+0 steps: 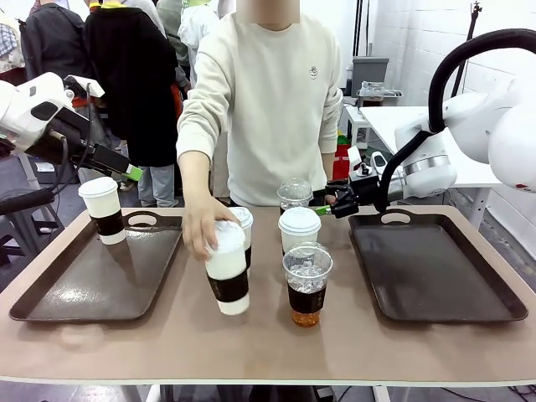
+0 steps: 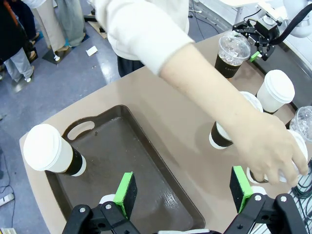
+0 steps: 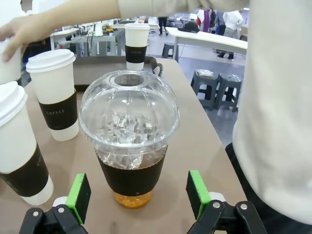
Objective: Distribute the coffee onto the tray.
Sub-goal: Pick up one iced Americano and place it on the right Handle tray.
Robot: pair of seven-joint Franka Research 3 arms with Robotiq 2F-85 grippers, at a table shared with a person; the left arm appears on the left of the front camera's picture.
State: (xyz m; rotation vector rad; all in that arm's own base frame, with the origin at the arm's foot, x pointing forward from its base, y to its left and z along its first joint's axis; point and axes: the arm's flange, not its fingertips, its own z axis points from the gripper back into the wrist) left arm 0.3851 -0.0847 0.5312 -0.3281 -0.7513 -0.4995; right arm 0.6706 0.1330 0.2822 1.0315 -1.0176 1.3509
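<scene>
The right claw [image 3: 138, 195] is spread, its green pads either side of the far iced cup [image 3: 129, 122] but not touching it. The cup stands on the desk [image 1: 251, 343], close to the person. A good grasp would likely close on the dark lower body, below the dome lid. It should squeeze gently, since clear plastic may buckle, then lift straight up before crossing to the right tray [image 1: 435, 276]. Two paper cups [image 3: 53, 92] crowd one side, so sideways drift could knock them. The person's hand [image 1: 203, 230] holds another paper cup [image 1: 228, 272] beside the second iced cup [image 1: 307, 285]. The left claw [image 2: 184, 191], also spread, hovers over the left tray [image 2: 141, 165], where a single cup [image 2: 48, 151] stands
</scene>
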